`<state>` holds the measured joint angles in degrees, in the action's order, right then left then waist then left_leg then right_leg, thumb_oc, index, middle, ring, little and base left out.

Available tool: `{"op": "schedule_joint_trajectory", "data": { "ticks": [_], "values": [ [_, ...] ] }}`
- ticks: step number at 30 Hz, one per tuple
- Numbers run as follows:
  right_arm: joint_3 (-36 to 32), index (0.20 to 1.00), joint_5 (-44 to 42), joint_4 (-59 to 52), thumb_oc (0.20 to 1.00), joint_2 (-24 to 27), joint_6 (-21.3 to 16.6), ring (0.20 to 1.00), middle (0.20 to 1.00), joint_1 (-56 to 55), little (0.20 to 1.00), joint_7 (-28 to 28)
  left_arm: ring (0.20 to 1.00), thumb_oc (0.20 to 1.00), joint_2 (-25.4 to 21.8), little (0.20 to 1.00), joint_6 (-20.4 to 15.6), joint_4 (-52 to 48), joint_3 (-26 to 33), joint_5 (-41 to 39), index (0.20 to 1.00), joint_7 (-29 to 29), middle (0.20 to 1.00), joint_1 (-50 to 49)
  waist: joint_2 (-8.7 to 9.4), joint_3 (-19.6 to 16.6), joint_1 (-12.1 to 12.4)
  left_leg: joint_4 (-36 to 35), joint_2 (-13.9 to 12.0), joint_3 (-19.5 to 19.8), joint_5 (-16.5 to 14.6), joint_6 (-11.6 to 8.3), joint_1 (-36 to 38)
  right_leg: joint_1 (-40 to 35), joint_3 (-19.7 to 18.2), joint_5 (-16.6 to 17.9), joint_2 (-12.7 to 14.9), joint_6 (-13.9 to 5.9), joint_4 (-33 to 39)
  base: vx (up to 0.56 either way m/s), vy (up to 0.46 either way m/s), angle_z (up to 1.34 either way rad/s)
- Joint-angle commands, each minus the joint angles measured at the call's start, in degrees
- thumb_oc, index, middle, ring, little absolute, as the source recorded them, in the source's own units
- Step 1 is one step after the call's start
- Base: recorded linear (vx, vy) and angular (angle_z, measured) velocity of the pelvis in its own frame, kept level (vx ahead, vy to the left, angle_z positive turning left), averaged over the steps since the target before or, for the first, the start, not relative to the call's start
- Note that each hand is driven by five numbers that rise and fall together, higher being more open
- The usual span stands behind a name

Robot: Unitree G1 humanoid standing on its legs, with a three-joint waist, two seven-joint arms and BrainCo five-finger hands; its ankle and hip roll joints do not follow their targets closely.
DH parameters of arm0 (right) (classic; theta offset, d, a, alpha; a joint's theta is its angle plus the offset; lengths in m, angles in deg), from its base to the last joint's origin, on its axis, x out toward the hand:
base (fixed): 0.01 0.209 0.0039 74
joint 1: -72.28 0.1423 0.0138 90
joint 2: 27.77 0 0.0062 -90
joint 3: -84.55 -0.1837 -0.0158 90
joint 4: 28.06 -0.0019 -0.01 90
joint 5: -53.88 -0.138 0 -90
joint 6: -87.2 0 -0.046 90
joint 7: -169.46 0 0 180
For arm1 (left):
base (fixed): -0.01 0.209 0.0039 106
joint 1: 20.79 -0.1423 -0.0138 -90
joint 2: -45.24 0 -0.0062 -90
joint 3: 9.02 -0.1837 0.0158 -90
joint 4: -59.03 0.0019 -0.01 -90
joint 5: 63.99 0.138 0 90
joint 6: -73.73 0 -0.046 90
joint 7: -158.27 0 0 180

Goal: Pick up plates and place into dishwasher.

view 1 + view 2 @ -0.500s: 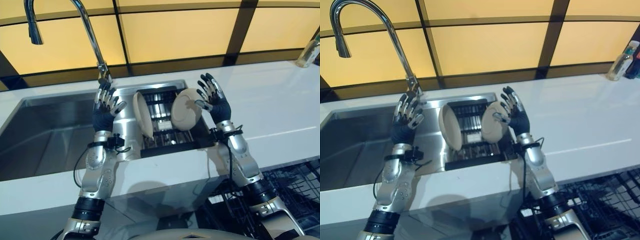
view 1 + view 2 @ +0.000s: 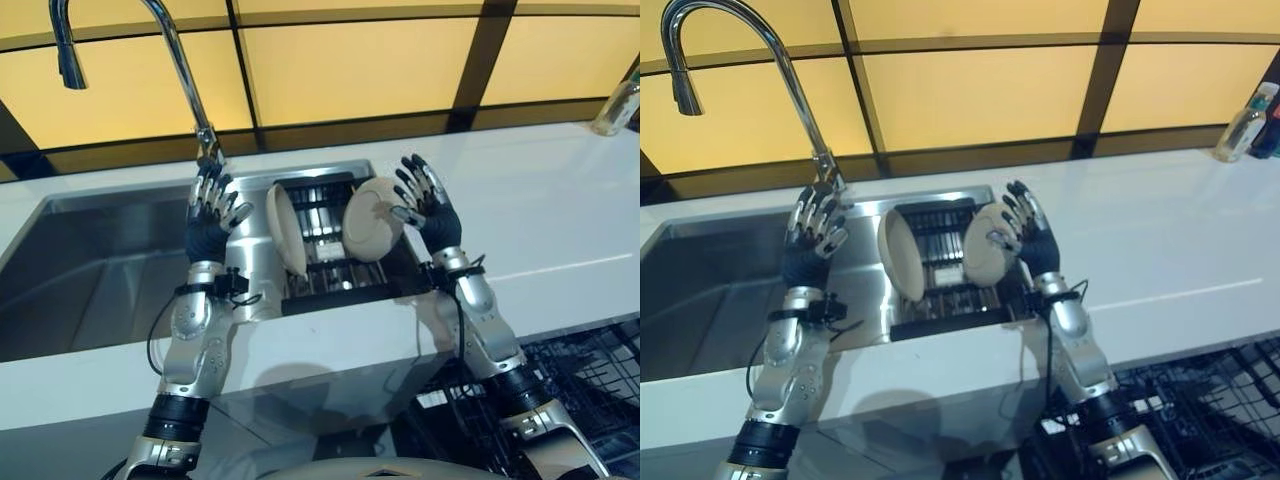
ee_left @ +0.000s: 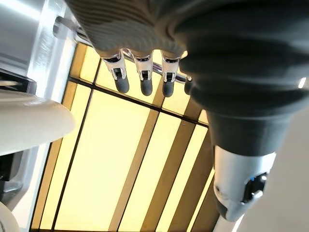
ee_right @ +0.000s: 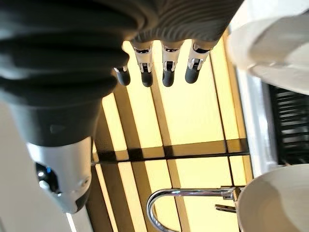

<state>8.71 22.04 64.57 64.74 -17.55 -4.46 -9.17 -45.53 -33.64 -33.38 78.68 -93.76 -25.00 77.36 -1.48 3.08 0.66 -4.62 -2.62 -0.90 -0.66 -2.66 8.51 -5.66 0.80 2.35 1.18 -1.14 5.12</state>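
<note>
In the sink [image 2: 90,270], a rack [image 2: 330,275] holds two plates on edge. My right hand [image 2: 428,205], open and empty, hangs just beside the right plate [image 2: 368,222]; my open left hand [image 2: 210,215] is farther from the left plate [image 2: 284,228].

You have a white counter [image 2: 560,220] running left to right in front of you, with a steel sink [image 2: 90,270] sunk into its left part and a tall curved faucet [image 2: 170,60] rising from the far edge behind it. Set in the sink's right section is a dark drying rack [image 2: 330,275], holding two cream plates on edge: the left plate [image 2: 285,230] and the right plate [image 2: 368,222]. At the counter's far right corner stands a clear bottle [image 2: 1241,128], with a darker one just beside it.
</note>
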Motion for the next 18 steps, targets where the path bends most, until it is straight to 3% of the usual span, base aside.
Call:
{"op": "schedule_joint_trajectory", "data": {
  "ticks": [1, 7, 11, 12, 15, 18],
  "values": [
    [-1.8, 1.0, -2.0, -4.3, 1.0, -1.5, -2.2, 1.0, 1.0, -1.2, 1.0, -1.1, 1.0, 1.0, -5.4, 1.0, -5.3, -4.1, 2.8, 4.3, 1.0, 4.0, 1.0, 0.3, 2.16, -3.6, -1.6, 2.3, 2.0, 0.0, -0.3, 1.93, -6.0, 3.0, 0.8, -3.6, 1.7, -2.51, -5.3, 0.02, 0.003, -0.12],
    [-1.3, 1.0, -2.1, -2.9, 1.0, -1.2, -2.2, 1.0, 1.0, -2.0, 1.0, -1.5, 1.0, 1.0, -11.4, 1.0, -3.5, -1.6, 4.7, 4.8, 1.0, 3.8, 1.0, 4.2, 1.49, -3.6, -2.8, 2.7, 2.2, -0.9, -0.7, 2.24, -5.2, 3.0, -0.6, -3.3, 1.9, -3.01, -5.3, 0.05, 0.003, -0.09],
    [-1.9, 1.0, -2.3, -4.0, 1.0, -0.5, -1.5, 1.0, 1.0, -3.6, 1.0, -1.6, 1.0, 1.0, -13.5, 1.0, -6.6, -0.4, 6.4, 12.5, 1.0, 3.0, 1.0, 3.5, 1.19, -3.7, -3.3, 3.0, 2.5, -1.1, -0.9, 2.36, -5.1, 3.2, -1.4, -3.2, 1.9, -3.12, -5.4, 0.04, 0.008, -0.13],
    [-2.0, 1.0, -2.5, -4.1, 1.0, -0.1, -1.8, 1.0, 1.0, -3.8, 1.0, -1.4, 1.0, 1.0, -14.9, 1.0, -7.5, -0.1, 6.8, 17.9, 1.0, 2.0, 1.0, 3.4, 1.11, -3.7, -3.4, 2.9, 2.6, -1.2, -0.9, 2.44, -5.1, 3.3, -1.5, -3.1, 1.9, -3.13, -5.4, 0.02, 0.021, -0.04],
    [-1.8, 1.0, -3.2, -3.2, 1.0, 0.9, -2.4, 1.0, 1.0, -3.2, 1.0, -1.7, 1.0, 1.0, -22.0, 1.0, -9.1, 2.9, 6.3, 31.7, 1.0, -2.0, 1.0, 5.1, 0.57, -3.7, -3.8, 2.6, 2.7, -1.6, -0.8, 2.62, -4.9, 3.5, -1.8, -3.0, 2.0, -3.33, -5.5, 0.02, 0.039, -0.03],
    [-1.3, 1.0, -4.1, -2.6, 1.0, 2.3, -2.4, 1.0, 1.0, -2.4, 1.0, -1.3, 1.0, 1.0, -31.6, 1.0, -9.2, 7.4, 3.9, 38.6, 1.0, -2.6, 1.0, 9.5, -0.19, -3.9, -4.3, 2.1, 2.7, -1.9, -0.7, 2.66, -4.6, 3.6, -1.9, -2.9, 2.2, -3.78, -5.5, 0.01, 0.025, -0.01]
  ]
}}
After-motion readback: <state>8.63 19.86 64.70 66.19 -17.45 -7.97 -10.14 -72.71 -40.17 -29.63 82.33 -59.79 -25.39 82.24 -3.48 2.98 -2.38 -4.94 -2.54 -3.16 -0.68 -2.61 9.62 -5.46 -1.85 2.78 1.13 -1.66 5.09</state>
